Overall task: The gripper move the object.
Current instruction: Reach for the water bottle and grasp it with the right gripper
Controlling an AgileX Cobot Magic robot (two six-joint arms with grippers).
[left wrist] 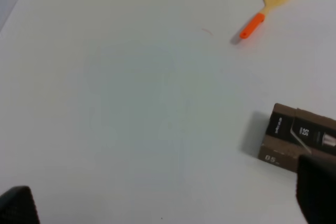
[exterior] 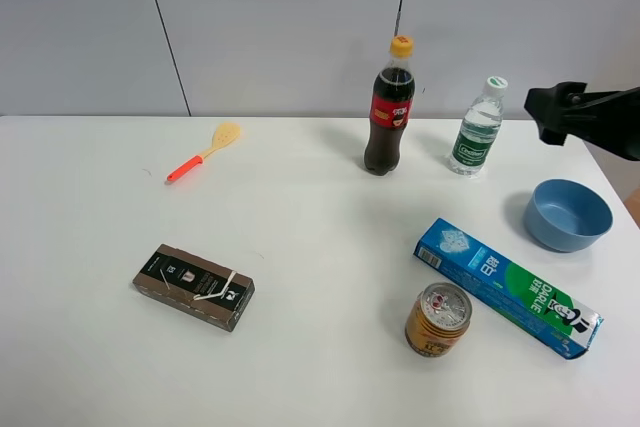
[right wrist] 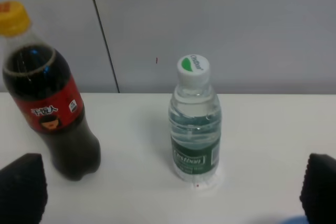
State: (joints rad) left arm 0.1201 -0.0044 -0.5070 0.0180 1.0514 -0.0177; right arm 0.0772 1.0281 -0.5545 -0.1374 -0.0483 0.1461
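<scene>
Exterior high, object: the water bottle [exterior: 477, 127] stands upright in the upper right of the frame on the white table [exterior: 300, 237]. It is close beside the cola bottle [exterior: 389, 107] but not touching it.
Exterior high, right gripper [exterior: 545, 114]: it comes in from the right edge, near the bottle at about cap height, with no contact. How far the jaws are spread can't be read from here.
Left wrist, left gripper [left wrist: 168, 200]: fingers wide apart and nothing held. Only the spatula [left wrist: 265, 6] and a brown box [left wrist: 299, 140] are in view.
Right wrist, right gripper [right wrist: 171, 190]: fingers spread wide and empty, with the bottle [right wrist: 195, 124] framed between them.
Right wrist, object's look: clear plastic, water nearly up to the neck, a green label band and a white cap with a green mark.
Step in hand: the approach, by my reading. Go in level and centre on the label band. Keep the cola-side finger clear of the cola bottle [right wrist: 50, 103]. Close gently, since thin plastic probably gives.
</scene>
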